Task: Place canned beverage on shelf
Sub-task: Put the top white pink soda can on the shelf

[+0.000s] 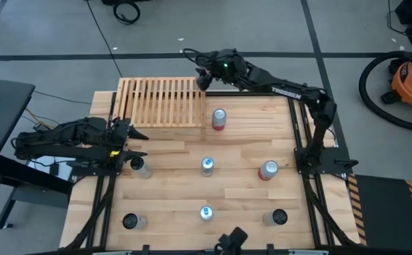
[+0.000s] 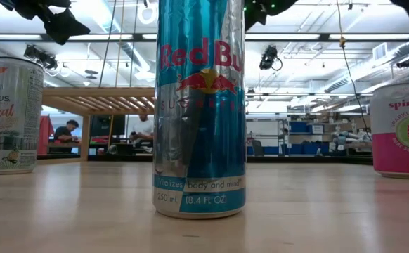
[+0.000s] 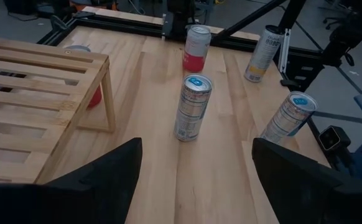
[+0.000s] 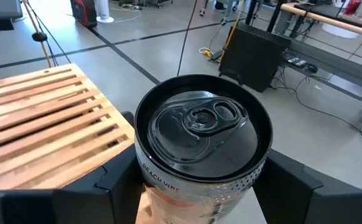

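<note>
2 dark jointed arms, white "TROSSEN" lettering, green LED, blk pincer fingers (image 3: 100, 180)

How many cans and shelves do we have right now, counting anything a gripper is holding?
Cans standing on the table: 7
Can held in the right gripper: 1
Shelf: 1
Total: 9 things, 8 of them cans
</note>
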Controlling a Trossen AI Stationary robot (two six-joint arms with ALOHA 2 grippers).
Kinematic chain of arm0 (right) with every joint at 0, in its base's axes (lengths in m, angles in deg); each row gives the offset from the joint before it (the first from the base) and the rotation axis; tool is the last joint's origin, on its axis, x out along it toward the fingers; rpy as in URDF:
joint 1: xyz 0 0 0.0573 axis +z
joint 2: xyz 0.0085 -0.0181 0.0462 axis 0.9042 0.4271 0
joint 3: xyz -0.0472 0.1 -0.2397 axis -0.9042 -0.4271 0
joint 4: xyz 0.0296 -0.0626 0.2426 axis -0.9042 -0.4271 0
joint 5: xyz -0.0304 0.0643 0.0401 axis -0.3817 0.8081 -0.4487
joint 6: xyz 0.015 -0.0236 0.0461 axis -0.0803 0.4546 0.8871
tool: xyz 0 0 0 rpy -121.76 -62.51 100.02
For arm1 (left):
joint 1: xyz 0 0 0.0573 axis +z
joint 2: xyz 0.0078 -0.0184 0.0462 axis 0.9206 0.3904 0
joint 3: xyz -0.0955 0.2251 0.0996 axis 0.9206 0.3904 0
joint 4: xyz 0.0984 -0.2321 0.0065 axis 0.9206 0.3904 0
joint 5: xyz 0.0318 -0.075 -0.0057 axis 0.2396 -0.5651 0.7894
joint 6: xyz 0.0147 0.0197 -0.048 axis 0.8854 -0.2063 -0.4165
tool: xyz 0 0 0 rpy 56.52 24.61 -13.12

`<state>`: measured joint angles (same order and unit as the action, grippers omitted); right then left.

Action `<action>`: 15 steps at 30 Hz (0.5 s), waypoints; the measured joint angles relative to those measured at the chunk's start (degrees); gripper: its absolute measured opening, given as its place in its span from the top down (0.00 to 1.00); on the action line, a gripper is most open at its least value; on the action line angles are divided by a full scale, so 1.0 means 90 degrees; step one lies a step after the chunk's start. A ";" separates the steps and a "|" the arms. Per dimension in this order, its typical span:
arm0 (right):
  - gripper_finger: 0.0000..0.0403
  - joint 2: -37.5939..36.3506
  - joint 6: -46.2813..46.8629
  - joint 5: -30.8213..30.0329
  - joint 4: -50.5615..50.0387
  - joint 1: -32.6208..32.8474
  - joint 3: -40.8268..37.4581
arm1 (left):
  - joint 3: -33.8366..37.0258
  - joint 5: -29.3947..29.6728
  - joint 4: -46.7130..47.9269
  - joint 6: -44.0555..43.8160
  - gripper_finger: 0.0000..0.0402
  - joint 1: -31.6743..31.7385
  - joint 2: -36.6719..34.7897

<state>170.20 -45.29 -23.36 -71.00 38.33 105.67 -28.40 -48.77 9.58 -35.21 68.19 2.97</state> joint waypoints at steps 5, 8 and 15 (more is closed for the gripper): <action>0.37 0.0288 0.0093 0.0114 -0.0015 0.0131 0.0249 | 0.0000 0.0001 0.0006 0.0007 0.22 0.0000 0.0000; 0.37 0.0327 0.0101 0.0147 -0.0035 0.0243 0.0271 | 0.0000 0.0000 0.0037 0.0007 0.22 0.0000 0.0000; 0.36 0.0301 0.0240 0.0142 0.0002 0.0449 0.0278 | 0.0000 0.0000 0.0047 0.0015 0.22 0.0000 0.0000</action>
<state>172.92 -43.13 -22.09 -70.99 42.37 108.17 -28.40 -48.77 10.00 -35.08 68.19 2.97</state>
